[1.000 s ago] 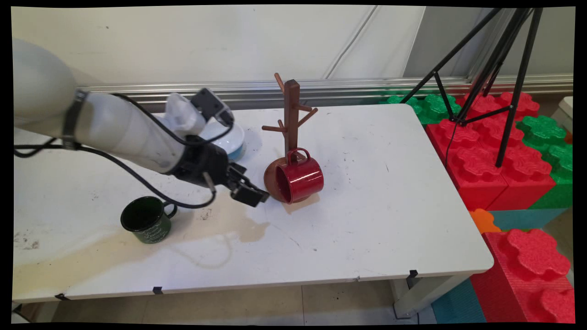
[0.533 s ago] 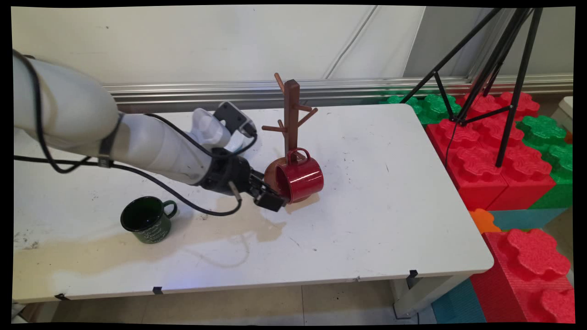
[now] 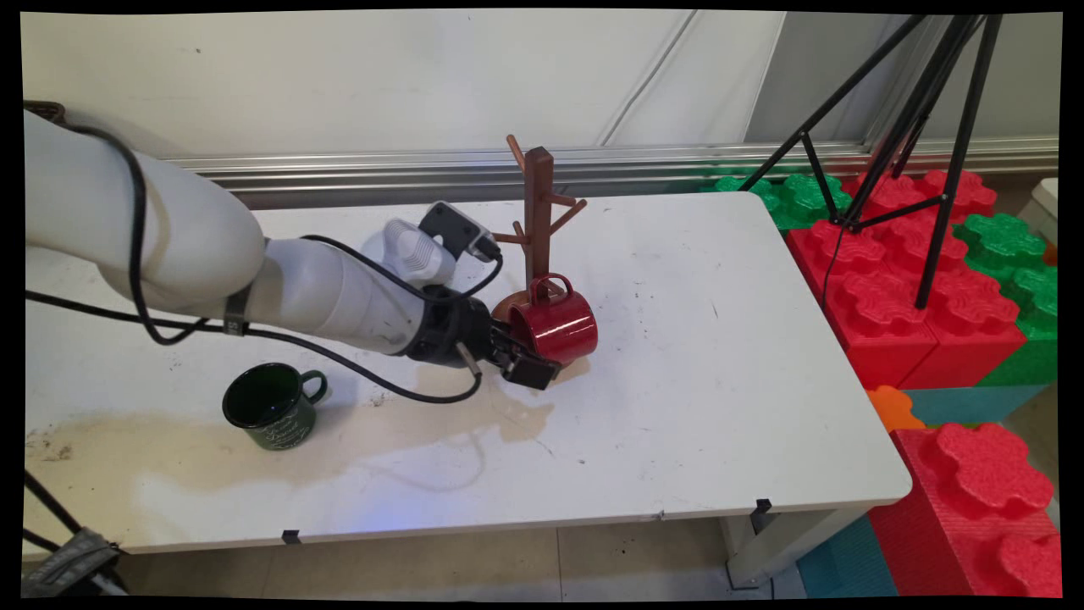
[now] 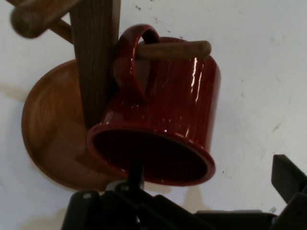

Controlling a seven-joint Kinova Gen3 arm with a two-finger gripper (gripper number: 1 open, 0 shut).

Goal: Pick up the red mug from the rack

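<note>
I see my gripper [image 3: 542,363] jaws spread at the shiny red mug's [image 3: 555,329] rim | mug hangs on the wooden mug tree [image 3: 537,212] peg | dark green mug [image 3: 271,415] well apart | stained white table [image 3: 720,381]

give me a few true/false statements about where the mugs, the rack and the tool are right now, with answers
1. The red mug hangs by its handle on a peg of the wooden mug rack. True.
2. The tool is nearest the green mug. False: it is at the red mug's open rim, and the green mug stands apart on the white table, nearer the arm's side.
3. The green mug lies on its side. False: it stands upright, mouth up.
4. The red mug's mouth faces the tool. True.
5. The rack's round base rests on the table. True.
6. A second mug hangs on the rack's upper pegs. False: those pegs are bare.
</note>
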